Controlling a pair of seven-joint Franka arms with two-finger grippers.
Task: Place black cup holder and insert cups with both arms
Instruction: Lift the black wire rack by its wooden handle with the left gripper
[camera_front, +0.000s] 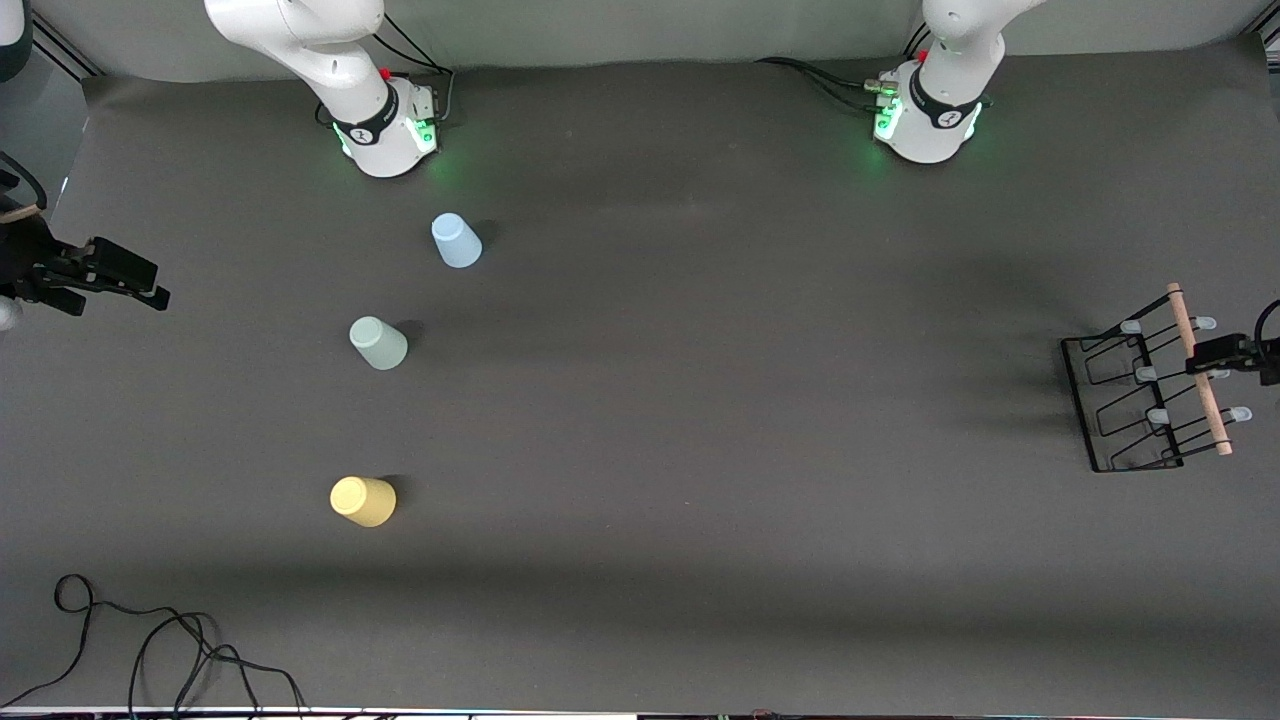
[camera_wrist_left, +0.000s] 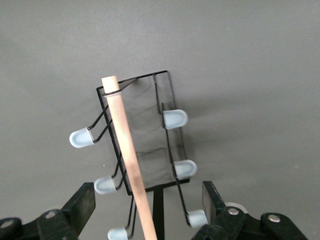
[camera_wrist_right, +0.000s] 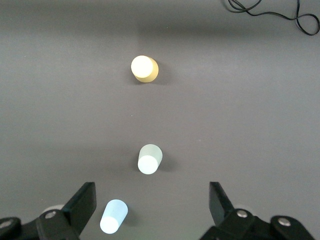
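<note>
The right gripper (camera_front: 150, 290) waits with fingers spread wide and empty high above the right arm's end of the counter (camera_front: 700, 420), clear of the three cups it appears set to collect. The light blue cup (camera_front: 457, 241), the mint green cup (camera_front: 378, 343) and the yellow cup (camera_front: 363, 501) stand upside down in a loose row, each well apart from those fingers — the blue one farthest from the front camera, the yellow one nearest. The spacing likely leaves room for a single-cup grasp.

At the left arm's end, the black cup holder (camera_front: 1150, 395) rests on the counter with its wooden rod handle (camera_front: 1200, 370) uppermost. The left gripper (camera_front: 1215, 355) hangs over that handle, fingers open and astride it without touching — in the left wrist view the rod runs between the two fingers (camera_wrist_left: 80, 205), apparently lined up for a lift by the handle. The holder has not yet been placed.
</note>
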